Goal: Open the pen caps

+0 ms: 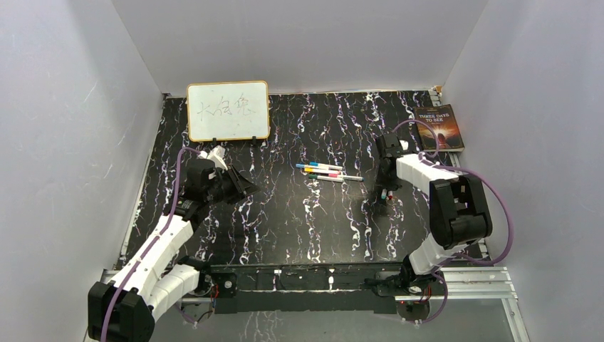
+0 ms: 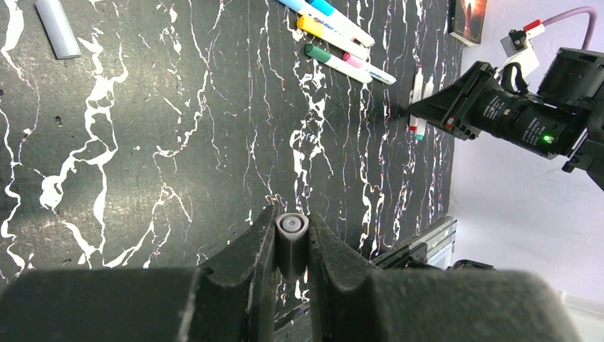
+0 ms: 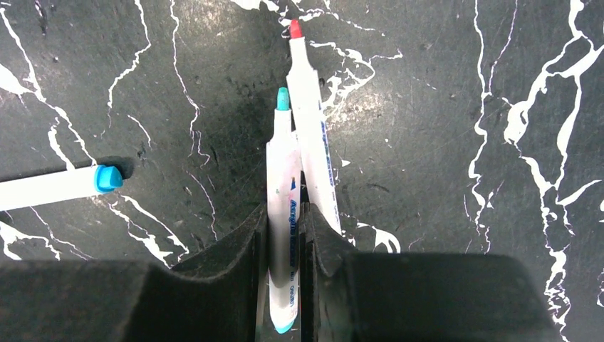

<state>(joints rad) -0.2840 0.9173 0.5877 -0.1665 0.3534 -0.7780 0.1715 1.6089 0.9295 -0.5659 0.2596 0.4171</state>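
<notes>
right wrist: right gripper (image 3: 286, 214) snug on teal pen (image 3: 283, 178), red pen (image 3: 310, 107) part-hidden; left gripper (image 2: 291, 215) on grey cylinder (image 2: 292, 246)

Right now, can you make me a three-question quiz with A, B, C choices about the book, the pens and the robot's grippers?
1. Where is the book?
A) at the far right corner of the table
B) under the whiteboard
C) beside the arm bases

2. What colour is the tip of the pen between the right gripper's fingers?
A) red
B) teal
C) yellow

3. What is the left gripper doing?
A) standing wide open
B) holding a pen
C) shut on a small grey cylinder

Answers:
1 A: the book lies at the far right edge.
2 B: a teal tip sticks out past the fingers.
3 C: both fingers press the cylinder's sides.
</notes>
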